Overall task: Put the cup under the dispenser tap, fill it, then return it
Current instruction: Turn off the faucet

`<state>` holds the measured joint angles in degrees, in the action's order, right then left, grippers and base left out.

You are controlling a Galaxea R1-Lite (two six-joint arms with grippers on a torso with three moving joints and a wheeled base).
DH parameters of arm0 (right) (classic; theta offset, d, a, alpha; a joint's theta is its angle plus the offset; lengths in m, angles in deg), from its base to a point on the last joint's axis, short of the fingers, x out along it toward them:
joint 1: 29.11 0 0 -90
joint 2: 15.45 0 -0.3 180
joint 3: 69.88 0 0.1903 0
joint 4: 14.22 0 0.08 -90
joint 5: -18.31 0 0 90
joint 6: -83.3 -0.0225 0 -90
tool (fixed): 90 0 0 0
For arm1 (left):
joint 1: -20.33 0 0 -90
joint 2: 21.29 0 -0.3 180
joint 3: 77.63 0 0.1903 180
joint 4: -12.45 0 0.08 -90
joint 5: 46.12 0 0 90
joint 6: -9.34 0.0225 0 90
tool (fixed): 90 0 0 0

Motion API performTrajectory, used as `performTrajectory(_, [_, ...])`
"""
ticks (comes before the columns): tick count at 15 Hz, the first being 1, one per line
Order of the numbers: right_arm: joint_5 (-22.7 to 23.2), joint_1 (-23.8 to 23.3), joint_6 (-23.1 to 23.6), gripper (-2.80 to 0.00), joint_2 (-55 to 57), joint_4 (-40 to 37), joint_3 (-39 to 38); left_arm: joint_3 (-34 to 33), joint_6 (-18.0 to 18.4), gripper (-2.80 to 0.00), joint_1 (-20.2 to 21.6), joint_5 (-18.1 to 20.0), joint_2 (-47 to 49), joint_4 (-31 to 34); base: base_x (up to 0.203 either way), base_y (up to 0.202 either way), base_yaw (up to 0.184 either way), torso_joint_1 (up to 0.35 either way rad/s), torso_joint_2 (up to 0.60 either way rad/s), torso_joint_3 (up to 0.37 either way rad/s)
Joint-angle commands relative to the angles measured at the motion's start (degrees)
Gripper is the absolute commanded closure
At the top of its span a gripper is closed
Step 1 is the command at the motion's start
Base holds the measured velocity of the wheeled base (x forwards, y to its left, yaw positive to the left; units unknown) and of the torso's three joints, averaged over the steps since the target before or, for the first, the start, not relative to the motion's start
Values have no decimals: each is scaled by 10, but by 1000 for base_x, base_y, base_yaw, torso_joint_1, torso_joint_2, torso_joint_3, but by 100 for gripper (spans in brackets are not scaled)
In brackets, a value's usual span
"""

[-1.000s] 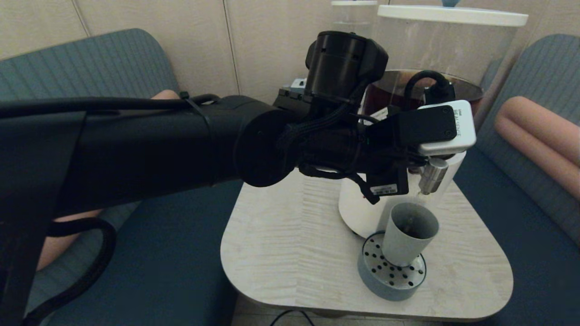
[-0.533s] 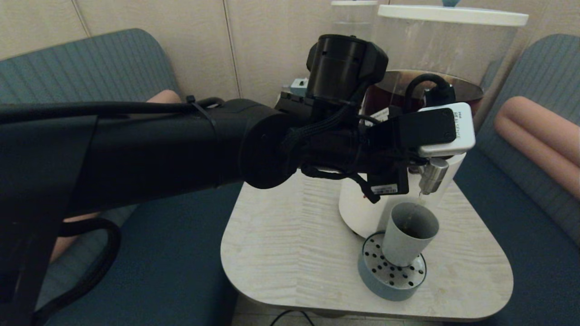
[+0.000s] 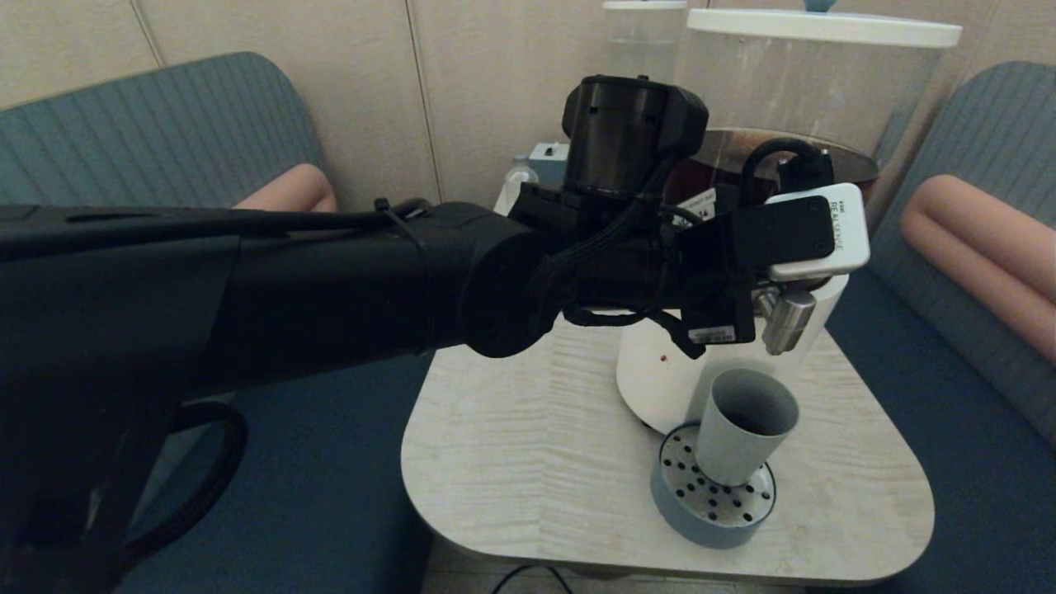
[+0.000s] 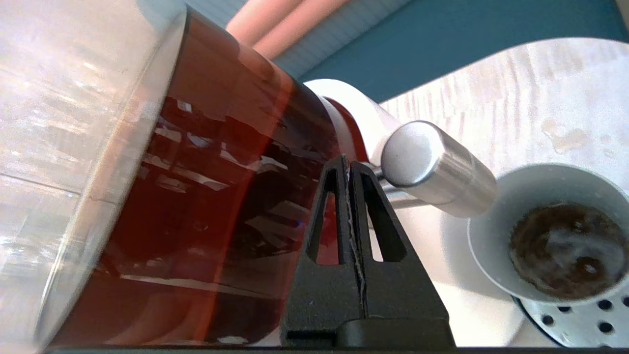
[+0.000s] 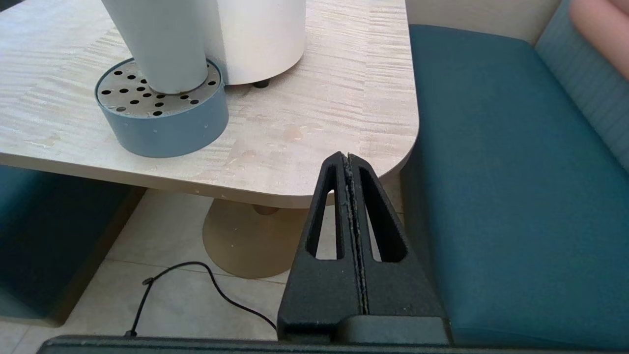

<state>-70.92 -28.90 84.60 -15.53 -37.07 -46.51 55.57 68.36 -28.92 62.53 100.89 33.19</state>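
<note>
Left hand [image 4: 350, 164], clenched empty beside the dispenser tap [image 4: 437, 169], has eased up and the stream seen a second ago has stopped, so the cup [image 3: 740, 425] on the drip tray [image 3: 711, 505] looks filled, ready for return; right hand [image 5: 348, 160] parked low, clenched.

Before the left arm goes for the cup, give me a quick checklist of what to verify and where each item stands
1. Cup upright on drip tray: ok.
2. Cup holds dark liquid: ok; fill level cannot tell.
3. Dispenser tap not pouring, no stream seen: ok.
4. Left gripper open for grasp: not ok, shut beside the tap.
5. Right gripper parked near table edge, shut: ok.
</note>
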Motion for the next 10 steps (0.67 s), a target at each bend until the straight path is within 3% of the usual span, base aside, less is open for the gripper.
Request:
performTrajectory(1, [0,1,0,0,1,0,0,-1,3,0,0,3,6,2,0,0,0,0,0,0])
performTrajectory(10, [0,1,0,0,1,0,0,-1,2,0,2,5,-13,2,0,0,0,0,0,0])
